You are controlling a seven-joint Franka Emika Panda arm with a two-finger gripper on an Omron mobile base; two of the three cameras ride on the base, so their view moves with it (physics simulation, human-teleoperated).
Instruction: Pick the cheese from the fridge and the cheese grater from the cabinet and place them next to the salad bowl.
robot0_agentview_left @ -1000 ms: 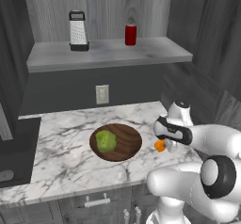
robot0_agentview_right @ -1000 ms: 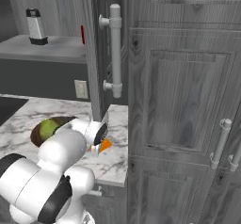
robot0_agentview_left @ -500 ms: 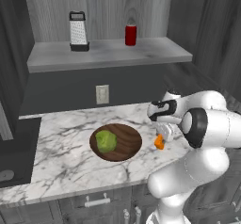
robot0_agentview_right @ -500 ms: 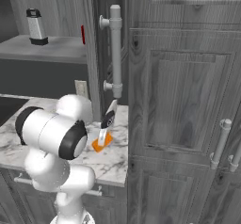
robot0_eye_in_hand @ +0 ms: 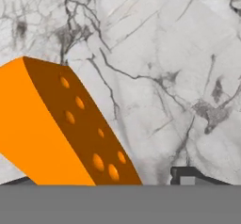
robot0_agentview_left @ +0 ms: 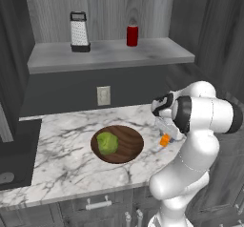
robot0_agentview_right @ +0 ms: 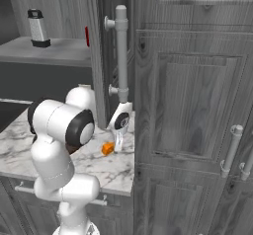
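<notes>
Kitchen: marble counter (robot0_agentview_left: 62,159), grey wood cabinet (robot0_agentview_right: 188,81), wall outlet (robot0_agentview_left: 103,96).

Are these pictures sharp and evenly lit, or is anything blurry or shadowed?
Left base view: even, soft light, a faint shadow under the bowl. Right base view: slightly soft, the cheese a small orange blob. Hand view: cheese huge and crisp, cut off at the frame edges.

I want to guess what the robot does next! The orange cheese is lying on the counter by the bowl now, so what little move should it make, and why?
Probably lift the gripper straight up, away from the cheese. The cheese rests on the marble counter beside the salad bowl, and the jaws look open around it. The cheese grater waits on the cabinet shelf.
</notes>
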